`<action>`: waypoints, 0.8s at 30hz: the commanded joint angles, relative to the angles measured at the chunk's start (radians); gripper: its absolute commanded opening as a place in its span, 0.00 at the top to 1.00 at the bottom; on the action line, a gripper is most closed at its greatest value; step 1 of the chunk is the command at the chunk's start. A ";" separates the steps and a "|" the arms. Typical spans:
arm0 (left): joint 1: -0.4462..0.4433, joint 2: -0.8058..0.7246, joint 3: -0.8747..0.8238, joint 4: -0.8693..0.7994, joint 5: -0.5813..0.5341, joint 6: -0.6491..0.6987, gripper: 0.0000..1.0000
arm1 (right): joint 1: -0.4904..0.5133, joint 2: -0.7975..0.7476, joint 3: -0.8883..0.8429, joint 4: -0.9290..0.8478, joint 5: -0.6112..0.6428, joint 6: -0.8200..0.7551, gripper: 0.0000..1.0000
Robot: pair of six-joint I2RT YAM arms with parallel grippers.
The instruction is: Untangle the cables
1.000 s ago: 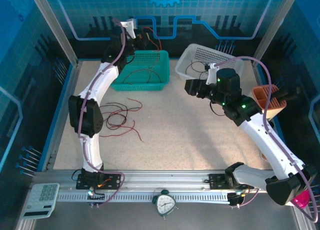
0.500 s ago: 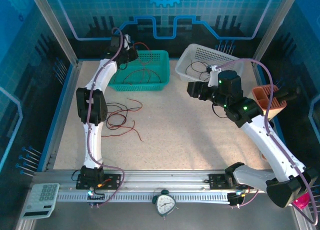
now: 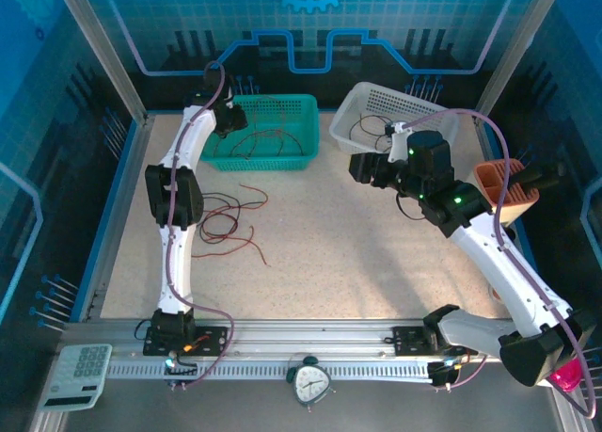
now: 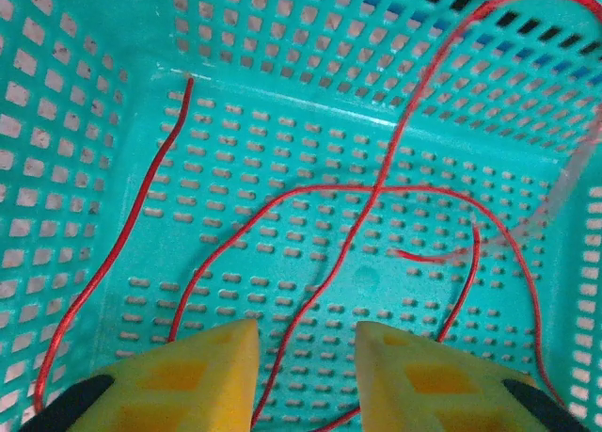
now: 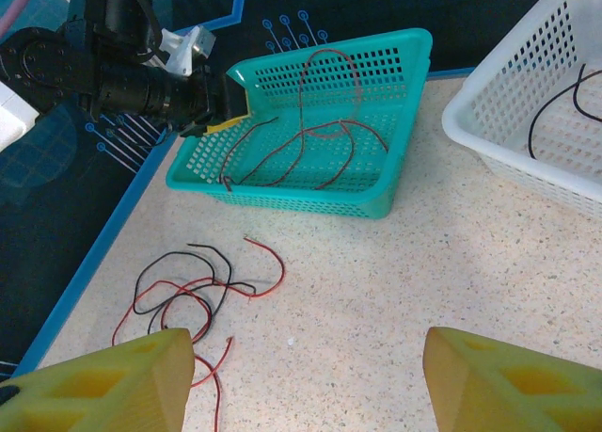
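Left gripper (image 4: 306, 347) hangs above the teal basket (image 4: 85, 93), yellow fingers (image 4: 202, 366) parted by a narrow gap, nothing pinched. Red cables (image 4: 376, 192) loop on the basket floor just below and ahead of it; one strand runs under the gap.

Right gripper (image 5: 310, 357) is spread wide and empty above the table (image 5: 395, 263). Ahead and to its left, a tangle of red and black cables (image 5: 188, 286) lies loose on the table. Ahead and to its right stands a white basket (image 5: 499, 140) with a black cable (image 5: 555, 97) inside.
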 commanded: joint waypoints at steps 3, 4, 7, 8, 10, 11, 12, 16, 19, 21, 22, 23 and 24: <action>0.009 0.012 0.045 -0.051 0.008 -0.004 0.52 | -0.011 -0.006 0.007 0.007 -0.017 0.000 0.33; 0.009 0.009 0.048 -0.051 0.011 -0.003 0.50 | -0.011 -0.006 0.009 0.008 -0.017 -0.001 0.33; 0.009 -0.007 0.061 -0.048 0.025 -0.003 0.46 | -0.011 -0.003 0.009 0.011 -0.020 0.000 0.33; 0.009 -0.017 0.063 -0.046 0.030 -0.004 0.45 | -0.011 -0.003 0.008 0.012 -0.020 0.000 0.33; 0.009 -0.044 0.062 -0.037 0.046 -0.005 0.42 | -0.009 0.002 0.007 0.016 -0.026 0.000 0.33; 0.008 -0.061 0.061 -0.034 0.054 -0.007 0.42 | -0.010 0.006 0.006 0.019 -0.028 0.001 0.33; 0.007 -0.079 0.060 -0.032 0.061 -0.006 0.41 | -0.009 0.010 0.006 0.022 -0.033 0.000 0.33; 0.000 -0.182 -0.007 -0.007 0.087 -0.004 0.40 | 0.009 0.037 0.001 0.043 -0.041 -0.002 0.33; -0.002 -0.311 -0.165 0.064 0.118 -0.018 0.38 | 0.037 0.079 -0.001 0.050 -0.038 -0.006 0.33; -0.002 -0.408 -0.302 0.125 0.135 -0.036 0.37 | 0.060 0.103 -0.009 0.065 -0.032 -0.003 0.33; -0.002 -0.468 -0.381 0.159 0.144 -0.045 0.37 | 0.071 0.118 -0.015 0.075 -0.028 -0.001 0.33; -0.002 -0.524 -0.456 0.189 0.151 -0.054 0.37 | 0.085 0.130 -0.019 0.082 -0.023 0.001 0.33; -0.002 -0.572 -0.528 0.211 0.156 -0.064 0.36 | 0.094 0.140 -0.023 0.088 -0.019 0.004 0.33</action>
